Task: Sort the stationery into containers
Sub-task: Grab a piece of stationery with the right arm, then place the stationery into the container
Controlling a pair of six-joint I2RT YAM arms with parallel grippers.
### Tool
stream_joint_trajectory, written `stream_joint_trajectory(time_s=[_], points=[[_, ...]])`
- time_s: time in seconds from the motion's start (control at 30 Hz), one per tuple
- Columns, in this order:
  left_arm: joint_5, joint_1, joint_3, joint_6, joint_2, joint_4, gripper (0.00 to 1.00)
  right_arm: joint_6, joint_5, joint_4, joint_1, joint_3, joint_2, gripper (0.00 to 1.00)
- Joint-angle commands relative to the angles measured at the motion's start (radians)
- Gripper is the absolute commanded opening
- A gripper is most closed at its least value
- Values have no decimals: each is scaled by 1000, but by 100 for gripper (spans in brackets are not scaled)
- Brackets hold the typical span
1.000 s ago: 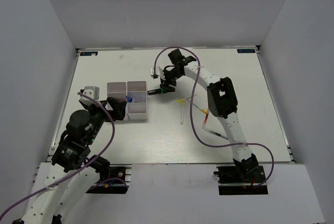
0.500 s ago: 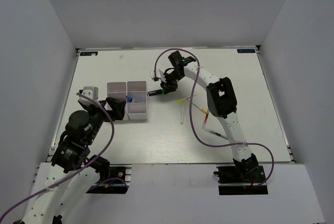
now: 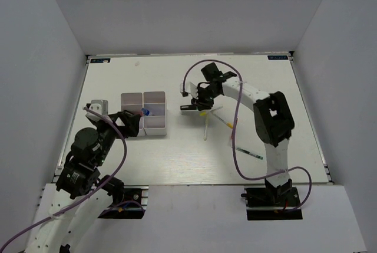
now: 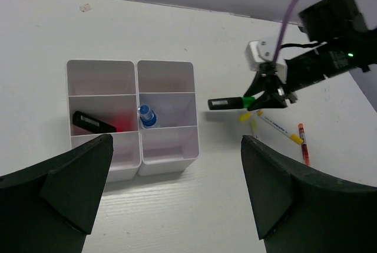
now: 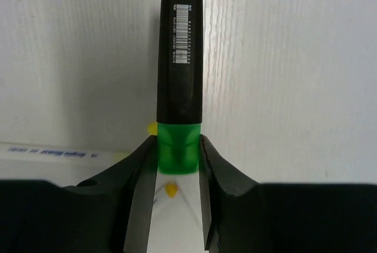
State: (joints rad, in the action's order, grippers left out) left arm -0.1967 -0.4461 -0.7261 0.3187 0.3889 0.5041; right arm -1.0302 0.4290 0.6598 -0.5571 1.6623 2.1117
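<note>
The right gripper is clamped on the green cap of a highlighter. The black barrel is level and points at the tray. The highlighter is held just right of the tray, near the middle of the table, over the nearest of the loose pens. The left gripper hovers at the tray's near side, jaws wide apart, holding nothing. In the tray's middle compartments lie a pink-capped highlighter on the left and a blue-capped tube on the right.
</note>
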Motion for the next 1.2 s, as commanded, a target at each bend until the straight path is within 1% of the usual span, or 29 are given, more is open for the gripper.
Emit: stream_joint_trajectory(time_s=[0.0, 0.07, 0.1, 0.17, 0.23, 0.3, 0.33, 0.4, 0.57, 0.63, 0.67, 0.7, 0.77, 0.83, 0.93, 0.97, 1.0, 1.03, 1.07, 1.1, 1.13, 1.17], points=[[-35, 7, 7, 0, -31, 4, 99, 90, -88, -198, -21, -136, -226, 0], [-52, 7, 7, 9, -67, 4, 99, 94, -133, -271, -49, -205, -278, 0], [-69, 7, 16, 10, -82, -5, 99, 97, -144, -305, -55, -237, -342, 0], [-95, 7, 16, 10, -135, -16, 99, 99, -171, -333, -82, -260, -401, 0], [-107, 7, 25, 19, -171, -27, 99, 91, -208, -342, -99, -268, -418, 0], [-116, 7, 34, 19, -220, -27, 99, 82, -232, -364, -147, -266, -435, 0], [-116, 7, 34, 19, -232, -36, 99, 76, -292, -367, -176, -262, -440, 0], [-127, 7, 34, 19, -263, -36, 99, 67, -355, -380, -214, -236, -418, 0], [-136, 7, 44, 28, -300, -36, 99, 13, -541, -431, -363, -193, -389, 0], [-145, 7, 44, 28, -315, -36, 99, 1, -575, -466, -389, -187, -372, 0], [-145, 7, 44, 28, -332, -36, 99, -23, -637, -480, -401, -187, -365, 0], [-145, 7, 44, 28, -343, -36, 99, -30, -657, -492, -435, -188, -361, 0], [-155, 7, 53, 28, -369, -47, 99, -57, -725, -545, -457, -187, -351, 0], [-155, 7, 53, 28, -412, -58, 99, -77, -757, -581, -484, -190, -348, 0], [-164, 7, 62, 28, -459, -67, 99, -142, -817, -630, -521, -206, -338, 0], [-174, 7, 62, 28, -459, -67, 99, -158, -832, -702, -527, -229, -334, 0], [-175, 7, 62, 28, -459, -67, 99, -215, -876, -721, -535, -239, -331, 0], [-175, 7, 62, 28, -459, -67, 99, -232, -889, -741, -550, -246, -328, 0], [-175, 7, 62, 28, -459, -67, 99, -252, -895, -796, -564, -263, -322, 0], [-175, 7, 62, 28, -459, -67, 99, -308, -921, -815, -576, -266, -315, 0], [-175, 7, 62, 28, -459, -67, 99, -323, -935, -828, -583, -271, -308, 0], [-184, 7, 62, 28, -459, -67, 99, -361, -950, -880, -596, -282, -296, 0]])
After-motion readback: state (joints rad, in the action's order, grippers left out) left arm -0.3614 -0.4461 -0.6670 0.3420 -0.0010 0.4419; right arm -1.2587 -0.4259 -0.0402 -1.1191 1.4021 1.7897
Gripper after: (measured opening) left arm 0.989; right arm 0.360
